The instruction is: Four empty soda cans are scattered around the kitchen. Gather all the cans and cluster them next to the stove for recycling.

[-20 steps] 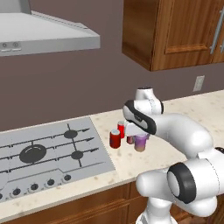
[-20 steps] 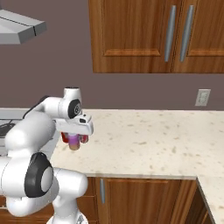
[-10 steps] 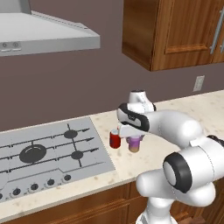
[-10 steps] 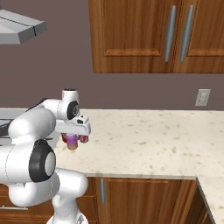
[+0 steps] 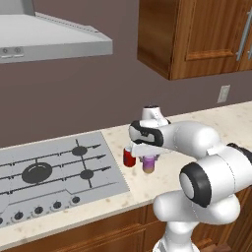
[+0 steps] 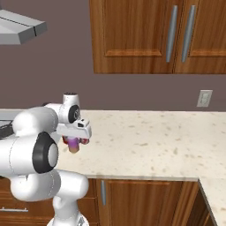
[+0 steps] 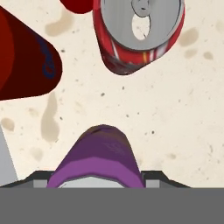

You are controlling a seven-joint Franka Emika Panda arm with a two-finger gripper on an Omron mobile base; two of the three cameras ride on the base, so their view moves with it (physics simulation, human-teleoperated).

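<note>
Beside stove edge, purple can in pincer

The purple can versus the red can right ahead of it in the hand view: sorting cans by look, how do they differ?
The purple can has a pale lower band; the red can is red. The purple can sits between the jaws; the red can stands free on the counter. Both are upright cylinders.

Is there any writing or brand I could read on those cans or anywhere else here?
Red can at the hand view's left edge: blue lettering on its side, too blurred and cut off to read.
Red can seen from above: pale marks on its side, not readable.
Purple can in the gripper: no text visible.
Stove knobs and wall outlet: no readable marks.
</note>
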